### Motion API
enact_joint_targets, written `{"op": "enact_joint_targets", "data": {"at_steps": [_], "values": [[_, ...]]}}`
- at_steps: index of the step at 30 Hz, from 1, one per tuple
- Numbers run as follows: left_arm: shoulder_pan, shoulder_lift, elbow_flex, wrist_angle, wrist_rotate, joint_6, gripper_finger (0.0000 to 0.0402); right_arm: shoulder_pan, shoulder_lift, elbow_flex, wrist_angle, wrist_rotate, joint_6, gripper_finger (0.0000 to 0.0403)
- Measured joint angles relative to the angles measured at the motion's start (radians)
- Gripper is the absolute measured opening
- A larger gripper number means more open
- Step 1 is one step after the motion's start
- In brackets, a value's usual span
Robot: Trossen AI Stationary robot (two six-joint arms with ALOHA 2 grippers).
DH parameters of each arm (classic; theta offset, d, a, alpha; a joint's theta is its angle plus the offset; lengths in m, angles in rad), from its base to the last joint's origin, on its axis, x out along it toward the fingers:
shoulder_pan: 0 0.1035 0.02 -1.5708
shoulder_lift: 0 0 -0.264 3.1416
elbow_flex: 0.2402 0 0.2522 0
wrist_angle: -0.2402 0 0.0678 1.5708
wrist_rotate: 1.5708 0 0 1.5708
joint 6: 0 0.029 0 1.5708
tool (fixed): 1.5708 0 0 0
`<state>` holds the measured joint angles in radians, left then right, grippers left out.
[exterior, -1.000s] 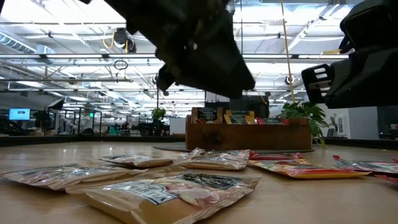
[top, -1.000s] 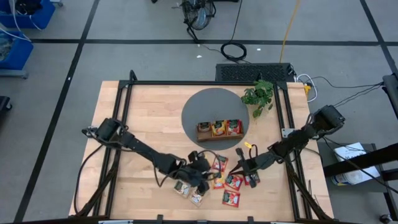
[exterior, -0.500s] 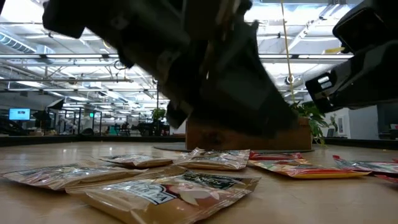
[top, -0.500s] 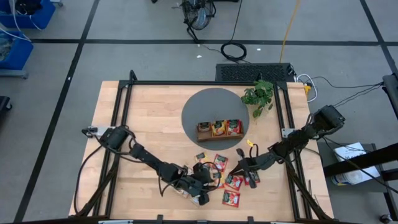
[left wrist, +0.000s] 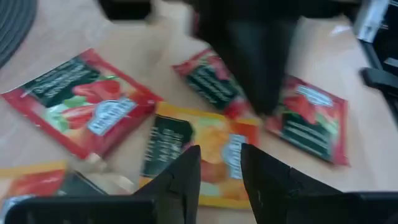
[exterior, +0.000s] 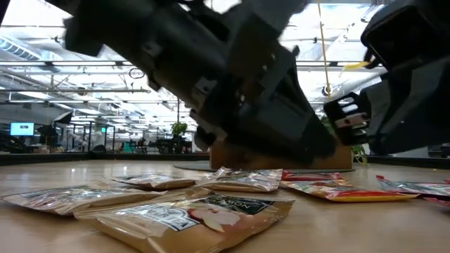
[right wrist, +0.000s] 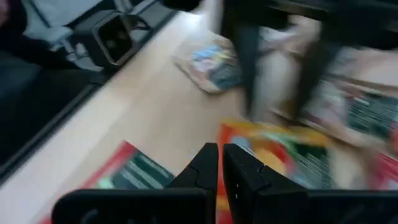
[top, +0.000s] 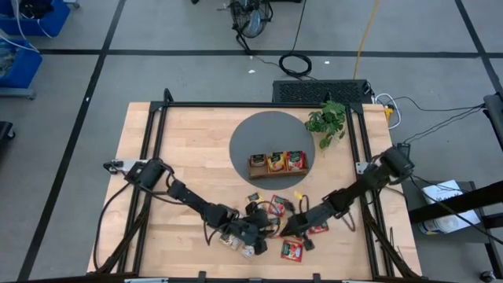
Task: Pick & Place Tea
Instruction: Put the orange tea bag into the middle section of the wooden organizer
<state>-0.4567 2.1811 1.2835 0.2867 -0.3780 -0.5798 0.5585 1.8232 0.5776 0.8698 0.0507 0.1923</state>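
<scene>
Several tea packets lie flat on the wooden table near its front edge, among them an orange-yellow one [left wrist: 211, 134] [right wrist: 273, 152] and red ones [left wrist: 81, 102] [top: 292, 250]. My left gripper [top: 266, 230] [left wrist: 221, 171] slants down over the orange-yellow packet, fingers apart, the packet showing in the gap. My right gripper [top: 284, 230] [right wrist: 219, 165] comes from the table's right, shut, its tip at that packet's edge. The two grippers face each other closely. My left gripper stands low over the orange-yellow packet's middle [left wrist: 214, 155]; I cannot tell whether its fingers touch it. My right gripper's shut fingers [left wrist: 258, 93] point down at the packet's edge beside a red packet [left wrist: 311, 121]; whether they touch either does not show.
A brown wooden tray [top: 277, 163] with three upright packets stands on a round grey mat [top: 259, 134] at the middle back. A green plant [top: 328, 122] is at the back right. Beige packets [exterior: 197, 218] lie near the front edge.
My left gripper has sunk toward the packets and shifted a little toward the near edge. My right gripper has gone toward the table's left and near edge, closing in on the left gripper, and has rolled somewhat.
</scene>
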Motion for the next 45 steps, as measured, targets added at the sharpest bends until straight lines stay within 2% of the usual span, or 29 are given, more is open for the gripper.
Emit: {"op": "enact_joint_targets", "data": {"at_steps": [5, 9, 18, 21, 29, 36, 39, 45], "values": [[0.05, 0.0, 0.0, -0.006, 0.12, -0.025, 0.0118, 0.017, 0.075, 0.124, -0.124, -0.016, -0.042, 0.0016], [0.068, 0.0, 0.001, -0.005, 0.175, 0.007, 0.0118, 0.02, 0.084, 0.169, -0.262, 0.069, -0.047, 0.0015], [0.077, -0.016, 0.004, -0.034, 0.199, 0.093, 0.0118, 0.017, 0.081, 0.17, -0.334, 0.088, -0.022, 0.0015], [0.073, -0.045, 0.03, -0.096, 0.194, 0.142, 0.0125, 0.017, 0.081, 0.165, -0.344, 0.087, -0.022, 0.0015], [0.092, -0.103, 0.057, -0.299, 0.117, 0.163, 0.0204, -0.003, 0.082, 0.106, -0.328, 0.077, 0.032, 0.0015], [0.17, -0.105, 0.058, -0.329, 0.258, 0.153, 0.0277, -0.007, 0.083, 0.075, -0.273, 0.075, 0.032, 0.0015], [0.192, -0.105, 0.067, -0.338, 0.273, 0.202, 0.0288, -0.008, 0.083, 0.074, -0.274, 0.074, 0.025, 0.0015], [0.226, -0.105, 0.075, -0.34, 0.342, 0.236, 0.0284, -0.008, 0.083, 0.074, -0.275, 0.072, 0.007, 0.0015]]}}
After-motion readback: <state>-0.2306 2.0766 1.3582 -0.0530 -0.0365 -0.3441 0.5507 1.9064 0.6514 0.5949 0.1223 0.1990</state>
